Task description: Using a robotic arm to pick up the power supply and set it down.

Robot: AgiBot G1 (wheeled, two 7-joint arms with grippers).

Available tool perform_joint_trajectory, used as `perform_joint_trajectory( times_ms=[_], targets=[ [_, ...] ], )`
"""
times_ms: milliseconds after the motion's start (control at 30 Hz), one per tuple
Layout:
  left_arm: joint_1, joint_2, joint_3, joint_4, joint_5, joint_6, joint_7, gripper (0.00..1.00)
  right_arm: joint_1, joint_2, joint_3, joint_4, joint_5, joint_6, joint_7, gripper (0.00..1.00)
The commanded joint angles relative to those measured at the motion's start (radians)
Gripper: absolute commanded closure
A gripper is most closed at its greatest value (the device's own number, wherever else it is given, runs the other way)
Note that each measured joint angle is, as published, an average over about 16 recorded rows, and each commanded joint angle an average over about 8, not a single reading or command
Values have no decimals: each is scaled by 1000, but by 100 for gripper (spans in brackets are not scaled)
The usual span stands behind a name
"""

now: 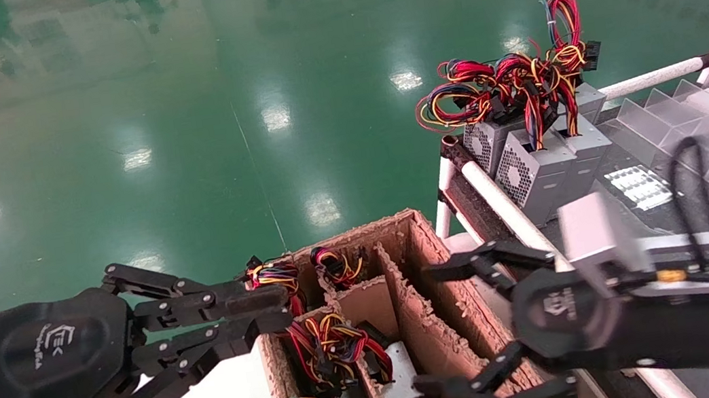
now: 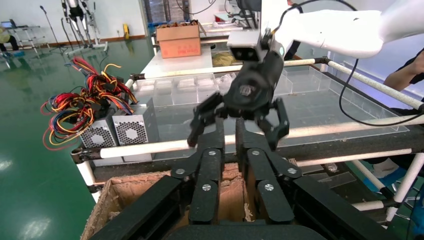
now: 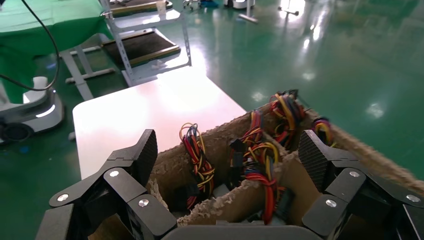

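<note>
1. The floor (image 1: pixel 174 79) is glossy green and mirrors the ceiling lights.
2. The divider box (image 1: pixel 409 301) is rough brown cardboard with ragged, frayed edges.
3. The power supplies (image 1: pixel 539 171) are matt grey sheet metal with perforated grilles.
4. Their wires (image 1: pixel 504 87) have smooth coloured plastic insulation.
5. The right gripper (image 1: pixel 465 335) is matt black; its finger pads (image 3: pixel 315 157) are finely ribbed.

head view overhead, wrist views near cardboard box (image 1: pixel 422 299)

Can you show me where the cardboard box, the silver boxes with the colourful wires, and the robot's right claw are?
Cardboard box (image 1: pixel 438 253): head view, on its right wall.
Power supplies (image 1: pixel 532 172): head view, on one's grey casing.
Right gripper (image 1: pixel 457 329): head view, in the gap between its open fingertips.
</note>
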Motion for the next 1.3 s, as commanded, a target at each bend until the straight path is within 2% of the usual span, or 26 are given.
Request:
perform_joint_trajectory(
  times_ms=[33,167,200,400,433,467,667,700,1300],
  targets=[
    [0,0,0,0,0,0,0,100,10,-26,-20,-16,-25,3,3,0],
    [0,0,0,0,0,0,0,100,34,-82,-57,-63,-55,-19,6,0],
    [0,0,0,0,0,0,0,96,40,-95,-66,-73,-62,-26,5,0],
    [0,0,0,0,0,0,0,21,63,-164,-115,-109,-113,-46,-5,0],
    [0,0,0,0,0,0,0,8,64,-174,-122,-110,-121,-45,-6,6],
    [0,0,0,0,0,0,0,0,65,-183,-128,-111,-129,-42,-8,19],
    [0,0,0,0,0,0,0,0,61,-233,-151,-124,-159,-21,-20,94],
    [0,0,0,0,0,0,0,0,61,-241,-154,-128,-163,-18,-23,100],
    [0,0,0,0,0,0,0,0,72,-344,-186,-258,-204,9,-81,100]
  ],
)
